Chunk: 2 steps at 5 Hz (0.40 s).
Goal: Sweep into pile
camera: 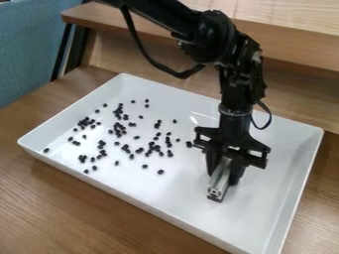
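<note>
The gripper hangs down over the right part of a white tray, shut on a silver metal bar with a dark strip along its bottom. The bar's near end faces the camera, low at the tray floor; whether it touches the floor I cannot tell. Many small black beans lie scattered in loose clusters over the left and middle of the tray, left of the gripper. One bean lies close to the gripper's left side, apart from the bar.
The tray's raised rim surrounds the beans and the bar. Under it is a brown wooden table. A wooden ledge rises behind the tray, and a blue fabric surface stands at the upper left.
</note>
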Each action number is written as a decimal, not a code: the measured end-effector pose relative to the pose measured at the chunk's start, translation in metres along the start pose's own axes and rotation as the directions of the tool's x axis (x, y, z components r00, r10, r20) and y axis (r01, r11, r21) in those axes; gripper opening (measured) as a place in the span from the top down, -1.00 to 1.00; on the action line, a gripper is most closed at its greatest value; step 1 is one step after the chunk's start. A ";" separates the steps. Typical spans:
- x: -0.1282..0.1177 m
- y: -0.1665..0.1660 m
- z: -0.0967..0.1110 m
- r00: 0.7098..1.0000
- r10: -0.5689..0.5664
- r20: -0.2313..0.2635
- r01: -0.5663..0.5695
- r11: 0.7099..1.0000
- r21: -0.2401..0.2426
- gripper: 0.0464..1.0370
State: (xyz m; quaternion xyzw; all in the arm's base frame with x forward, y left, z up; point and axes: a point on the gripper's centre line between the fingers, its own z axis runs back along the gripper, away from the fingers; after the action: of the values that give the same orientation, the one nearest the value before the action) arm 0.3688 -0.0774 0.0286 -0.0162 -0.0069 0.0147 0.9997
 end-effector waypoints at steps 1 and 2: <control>-0.001 0.000 0.000 1.000 -0.011 -0.002 0.011 1.000 -0.002 0.29; -0.009 0.004 -0.002 0.999 -0.038 -0.017 0.038 0.999 0.011 0.29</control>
State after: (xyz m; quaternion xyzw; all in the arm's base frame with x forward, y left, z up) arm 0.3597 -0.0738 0.0264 -0.0105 0.0012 -0.0044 0.9999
